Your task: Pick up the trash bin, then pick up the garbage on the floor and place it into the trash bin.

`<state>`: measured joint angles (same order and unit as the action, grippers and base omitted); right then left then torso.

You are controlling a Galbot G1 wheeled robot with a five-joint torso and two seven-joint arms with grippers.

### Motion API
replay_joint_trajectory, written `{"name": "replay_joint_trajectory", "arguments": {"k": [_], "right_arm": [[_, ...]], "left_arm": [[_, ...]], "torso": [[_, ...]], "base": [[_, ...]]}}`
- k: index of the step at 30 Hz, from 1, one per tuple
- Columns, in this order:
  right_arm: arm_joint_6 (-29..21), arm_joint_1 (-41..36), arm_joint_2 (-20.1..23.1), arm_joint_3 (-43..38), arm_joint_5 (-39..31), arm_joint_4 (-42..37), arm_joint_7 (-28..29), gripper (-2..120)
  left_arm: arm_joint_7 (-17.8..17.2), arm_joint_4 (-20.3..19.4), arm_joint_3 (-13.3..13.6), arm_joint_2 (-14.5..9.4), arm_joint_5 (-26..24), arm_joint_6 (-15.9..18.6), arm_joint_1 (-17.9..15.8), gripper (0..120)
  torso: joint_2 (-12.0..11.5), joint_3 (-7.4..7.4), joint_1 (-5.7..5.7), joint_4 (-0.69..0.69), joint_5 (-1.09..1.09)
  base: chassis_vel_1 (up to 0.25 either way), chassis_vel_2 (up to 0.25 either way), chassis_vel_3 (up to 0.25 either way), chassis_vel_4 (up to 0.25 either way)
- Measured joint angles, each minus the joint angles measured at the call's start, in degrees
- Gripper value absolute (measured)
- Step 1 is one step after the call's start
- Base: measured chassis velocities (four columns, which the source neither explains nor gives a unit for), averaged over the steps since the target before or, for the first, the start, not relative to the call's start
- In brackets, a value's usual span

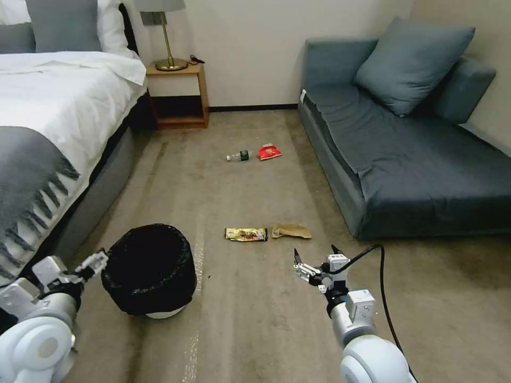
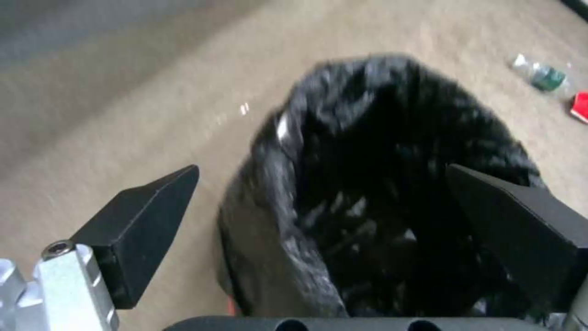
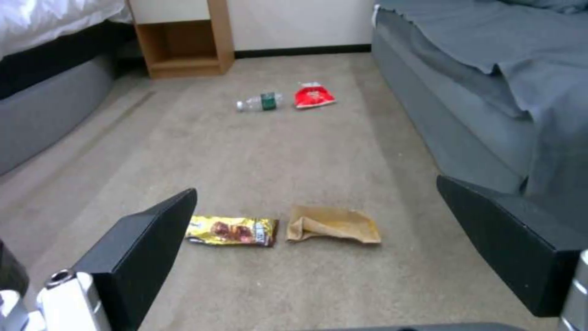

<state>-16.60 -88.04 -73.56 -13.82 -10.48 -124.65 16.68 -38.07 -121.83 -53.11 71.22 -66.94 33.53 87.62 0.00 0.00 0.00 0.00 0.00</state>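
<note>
Four pieces of garbage lie on the carpet in the head view: a gold-brown wrapper (image 1: 246, 234) just beside a tan paper bag (image 1: 291, 231), and farther off a small bottle (image 1: 239, 156) beside a red packet (image 1: 269, 152). The trash bin (image 1: 149, 268) stands near the bed (image 1: 58, 106), the left hand (image 1: 91, 264) close at its side. The right hand (image 1: 315, 257) hovers short of the paper bag, fingers spread.

From the left wrist, the left hand's fingers (image 2: 144, 220) are spread wide, straddling the bin's black bag rim.

From the right wrist, the spread fingers (image 3: 144, 250) frame wrapper and bag, touching neither.
</note>
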Motion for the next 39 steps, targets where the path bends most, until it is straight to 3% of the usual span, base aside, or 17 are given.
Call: {"name": "replay_joint_trajectory", "arguments": {"k": [5,11,23,27,29,30,32,34,39], "right_arm": [[-0.25,0.29,0.06,-0.89,-0.43,0.1,-0.03,100],[-0.62,0.46,0.26,-2.0,-1.02,0.22,-0.02,100],[-1.07,1.04,0.44,-2.74,-2.03,0.44,0.16,100],[-1.23,0.91,0.41,-2.5,-2.28,0.34,0.26,100],[-1.23,0.84,0.41,-2.47,-2.36,0.29,0.26,100],[-1.24,0.73,0.39,-2.37,-2.61,0.18,0.27,100],[-1.47,0.68,0.37,-2.2,-3.07,0.07,0.3,100],[-1.89,0.88,0.34,-1.96,-3.46,-0.12,0.34,100],[-2.35,1.55,0.75,-1.96,-4.36,-0.5,1.04,100]], "left_arm": [[-2.92,3.62,0.71,0.41,-6.24,2.1,-4.15,100],[-5.49,7.6,1.29,1.03,-9.7,3.72,-7.65,98],[-6.55,13.72,1.46,2.16,-10.26,4.99,-11.14,93],[-6.79,14.68,1.62,2.26,-10.38,6.1,-11.73,79],[-6.81,14.9,1.62,2.28,-10.41,6.34,-11.75,79],[-6.82,15.97,1.6,2.41,-10.42,6.95,-11.81,71],[-6.64,17.78,1.37,2.65,-10.14,7.15,-12.13,65],[-5.83,19.96,1.2,2.94,-8.98,6.79,-12.54,56],[-2.9,20.7,1.15,3.31,-5.21,4.95,-11.79,36]], "torso": [[0.0,0.0,0.0,0.0,0.0],[0.0,0.0,0.0,-0.01,0.01],[0.0,0.0,0.0,0.0,0.0],[0.0,0.0,0.0,0.0,0.01],[0.0,0.0,0.0,-0.01,0.01],[0.0,0.0,0.0,0.0,0.01],[0.01,-0.01,0.0,0.03,0.06],[0.02,-0.04,-0.01,0.05,0.25],[0.03,-0.04,-0.01,0.03,0.17]], "base": [[0.0,0.0,0.0,0.0],[0.0,0.0,0.0,0.0],[0.0,0.0,0.0,0.0],[0.0,0.0,0.0,0.0],[0.0,0.0,0.0,0.0],[0.0,0.0,0.0,0.0],[0.0,0.0,0.0,0.0],[0.0,0.0,0.0,0.0],[0.0,0.0,0.0,0.0]]}}
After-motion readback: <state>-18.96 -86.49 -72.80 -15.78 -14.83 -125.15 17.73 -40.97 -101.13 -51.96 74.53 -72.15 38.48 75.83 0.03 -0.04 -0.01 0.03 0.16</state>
